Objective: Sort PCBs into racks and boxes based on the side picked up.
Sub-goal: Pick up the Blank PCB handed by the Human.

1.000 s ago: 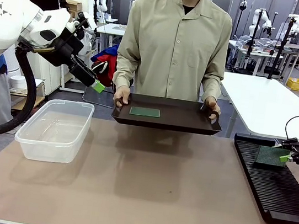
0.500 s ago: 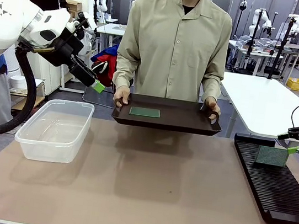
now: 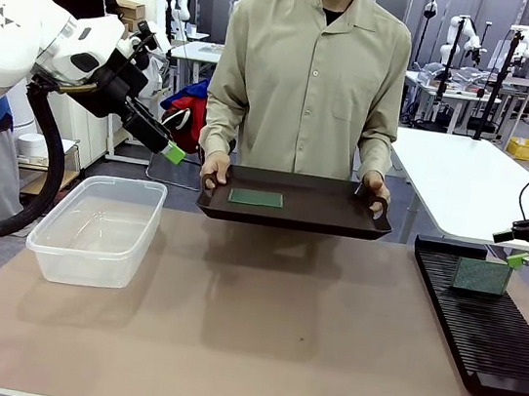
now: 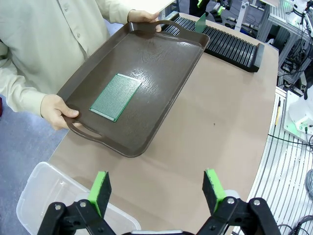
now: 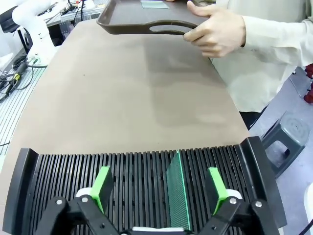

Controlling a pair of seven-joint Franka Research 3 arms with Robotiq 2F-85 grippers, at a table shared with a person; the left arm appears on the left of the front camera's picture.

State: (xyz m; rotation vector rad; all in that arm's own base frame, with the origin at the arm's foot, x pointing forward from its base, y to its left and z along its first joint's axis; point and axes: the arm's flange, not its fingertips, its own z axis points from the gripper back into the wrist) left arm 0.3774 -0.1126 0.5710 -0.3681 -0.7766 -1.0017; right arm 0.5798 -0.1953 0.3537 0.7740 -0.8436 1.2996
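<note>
Right gripper point(image 3: 513, 250), jaws spread and empty, above PCB point(image 5: 177, 193) upright in rack's point(image 5: 73, 171) far-end slot; left gripper point(image 4: 156, 187) likewise spread; second PCB point(image 4: 116, 97) flat on tray point(image 4: 161, 83).

The table point(image 3: 273, 347), covered in a tan-brown mat, carries a clear rectangular plastic tub point(image 3: 78, 265) near its left edge and a long low black slotted rack point(image 3: 501, 340) along its right edge, well apart.
</note>
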